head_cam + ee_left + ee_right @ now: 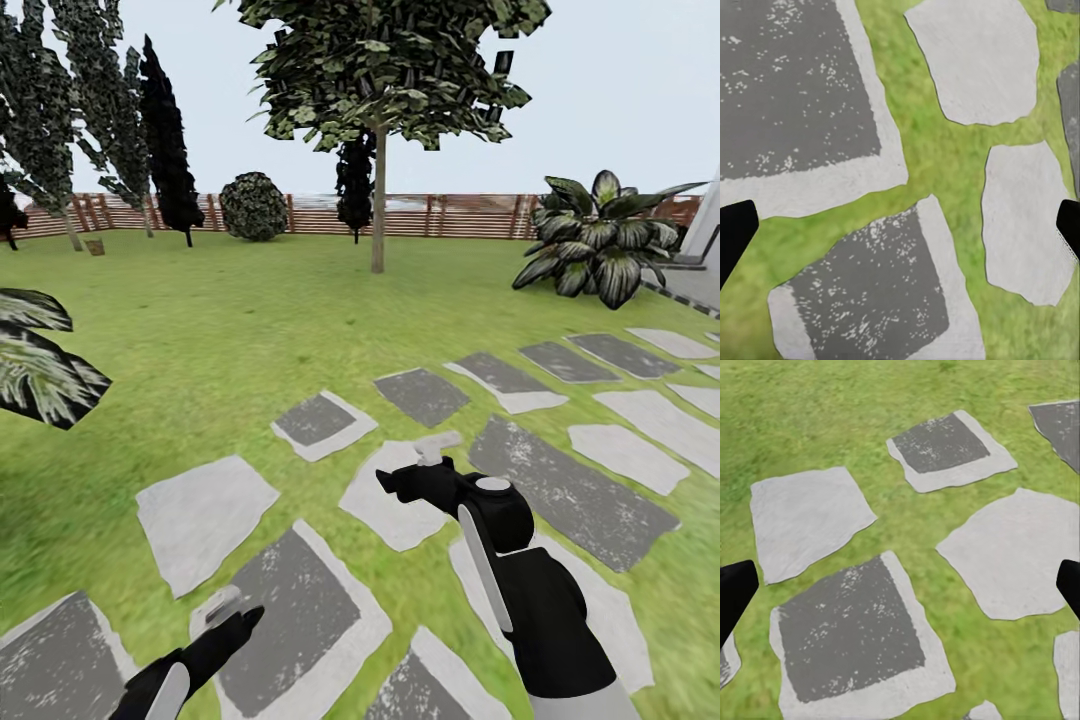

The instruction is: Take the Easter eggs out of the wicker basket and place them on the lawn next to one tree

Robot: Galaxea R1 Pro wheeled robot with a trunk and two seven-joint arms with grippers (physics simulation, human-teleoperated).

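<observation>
Standing over a path of grey and white stepping stones (320, 424) set into the lawn (200, 320), the robot carried both arms low and forward, a travelling pose rather than a reaching one; the left gripper (225, 612) hung over a dark slab near the bottom of the head view, and the right gripper (415, 470) pointed out over a pale stone; in each wrist view the two black fingertips (735, 232) (735, 589) sat at opposite edges with only stones and grass between them, so both grippers were spread wide and held nothing. A small tan-brown object (95, 246) stood far off on the grass near the slatted fence (460, 215), probably the wicker basket, though too small to be sure; no eggs could be made out at that range. A tree (378, 190) with a straight pale trunk rose mid-lawn ahead, with open grass around its base, a likely spot for the eggs; a broad-leaved striped plant (595, 240) grew to the right beside the path. Judging by this, the task was barely begun; the basket had yet to be approached.
</observation>
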